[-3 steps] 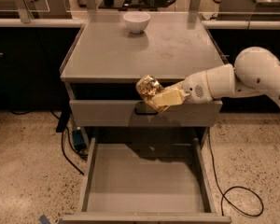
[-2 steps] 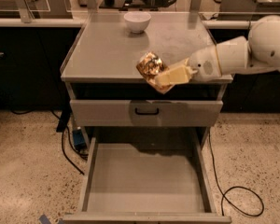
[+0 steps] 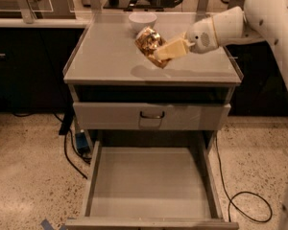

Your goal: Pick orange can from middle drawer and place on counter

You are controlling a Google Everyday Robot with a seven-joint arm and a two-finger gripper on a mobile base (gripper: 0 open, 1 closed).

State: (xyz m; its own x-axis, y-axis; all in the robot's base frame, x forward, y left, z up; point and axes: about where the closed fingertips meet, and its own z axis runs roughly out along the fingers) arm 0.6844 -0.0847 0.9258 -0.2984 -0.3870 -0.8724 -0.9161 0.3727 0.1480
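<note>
The orange can (image 3: 149, 41) is a small crinkled gold-orange can, held in the air above the middle of the counter (image 3: 110, 56). My gripper (image 3: 159, 54) comes in from the right on a white arm and is shut on the can, which casts a shadow on the counter below it. The middle drawer (image 3: 151, 181) stands pulled out at the bottom of the cabinet, and its flat gray floor is bare.
A white bowl (image 3: 142, 20) sits at the back of the counter, just behind the can. The upper drawer (image 3: 151, 116) with a black handle is shut. Black cables (image 3: 245, 195) lie on the speckled floor on both sides of the cabinet.
The gripper has lifted the can from in front of the upper drawer up and back, over the counter top. The arm has risen with it.
</note>
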